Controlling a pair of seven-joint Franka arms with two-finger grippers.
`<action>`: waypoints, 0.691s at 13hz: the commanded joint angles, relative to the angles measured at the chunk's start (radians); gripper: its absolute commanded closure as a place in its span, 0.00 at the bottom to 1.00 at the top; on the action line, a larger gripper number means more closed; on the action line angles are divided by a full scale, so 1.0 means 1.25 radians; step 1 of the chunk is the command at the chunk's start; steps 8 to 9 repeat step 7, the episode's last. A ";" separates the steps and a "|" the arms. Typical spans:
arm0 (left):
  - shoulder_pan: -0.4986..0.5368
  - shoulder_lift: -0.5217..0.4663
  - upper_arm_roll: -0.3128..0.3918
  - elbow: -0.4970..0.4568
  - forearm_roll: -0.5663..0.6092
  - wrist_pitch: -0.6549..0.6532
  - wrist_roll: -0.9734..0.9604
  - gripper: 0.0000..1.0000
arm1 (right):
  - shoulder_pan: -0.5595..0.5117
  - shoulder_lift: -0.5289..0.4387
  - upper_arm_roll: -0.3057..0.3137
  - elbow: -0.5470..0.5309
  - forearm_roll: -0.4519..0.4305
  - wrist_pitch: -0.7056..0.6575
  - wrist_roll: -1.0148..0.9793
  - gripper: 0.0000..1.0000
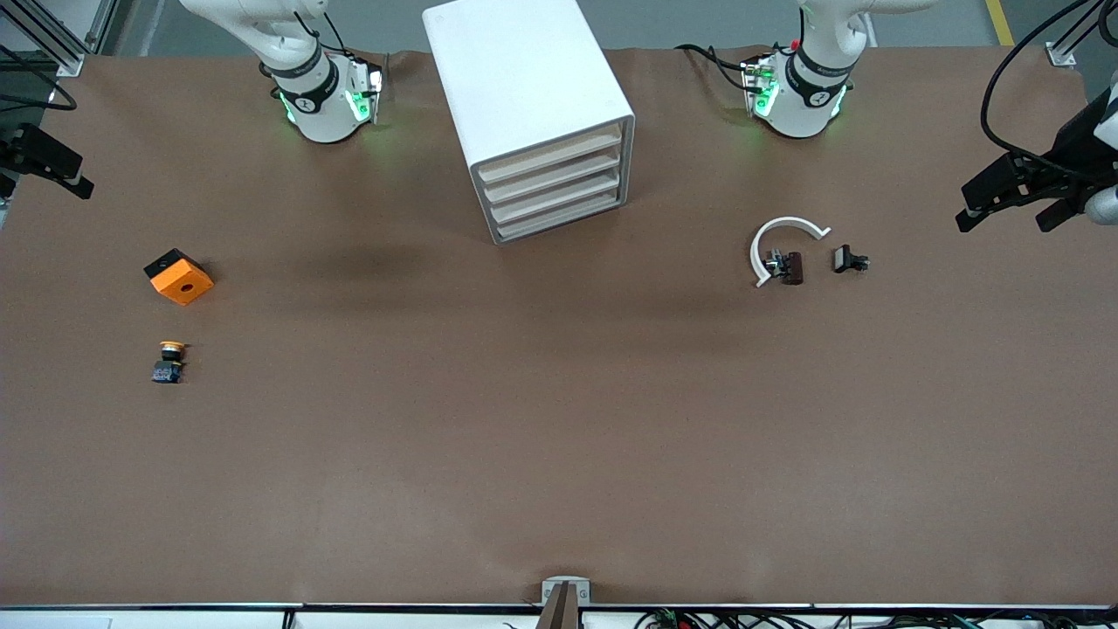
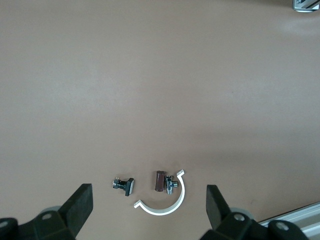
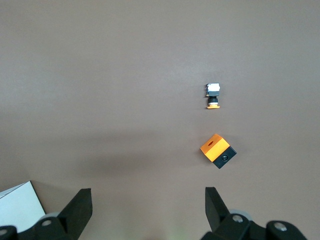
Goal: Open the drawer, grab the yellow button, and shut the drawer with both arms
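The white cabinet (image 1: 533, 114) stands on the brown table (image 1: 559, 419) between the two arm bases, its four pale-fronted drawers facing the front camera at a slant; the uppermost drawer (image 1: 550, 153) sits flush and shut, so nothing inside it can be seen. The button (image 1: 168, 360) lies out on the table toward the right arm's end, on its side, orange cap pointing away from the front camera, with the orange cube (image 1: 179, 276) just beside it and farther from that camera. In the right wrist view both show small: the button (image 3: 213, 96) and the cube (image 3: 218, 150), whose black underside and round hole are visible. The right gripper (image 3: 148, 205) hangs high over the table edge at its own end, fingers wide apart and holding nothing; in the front view only a dark part of it (image 1: 39, 162) shows, cut off by the frame. The left gripper (image 2: 150, 202) is likewise up over its end of the table, fingers spread and empty, partly cut off in the front view (image 1: 1017, 196). Below it lie a white curved band (image 2: 165, 202), a brown-and-metal part (image 2: 164, 182) inside its curve, and a small black part (image 2: 124, 185) apart from them; what these pieces are is hard to make out, perhaps clamp fittings.
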 commanded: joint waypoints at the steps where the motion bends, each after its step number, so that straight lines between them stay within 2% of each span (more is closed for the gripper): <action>1: -0.002 0.002 -0.004 0.016 0.015 -0.013 -0.009 0.00 | -0.006 -0.025 0.003 -0.023 -0.005 0.001 -0.009 0.00; 9: 0.000 0.002 -0.014 0.017 0.018 -0.013 -0.005 0.00 | -0.006 -0.025 0.003 -0.023 -0.005 0.001 -0.009 0.00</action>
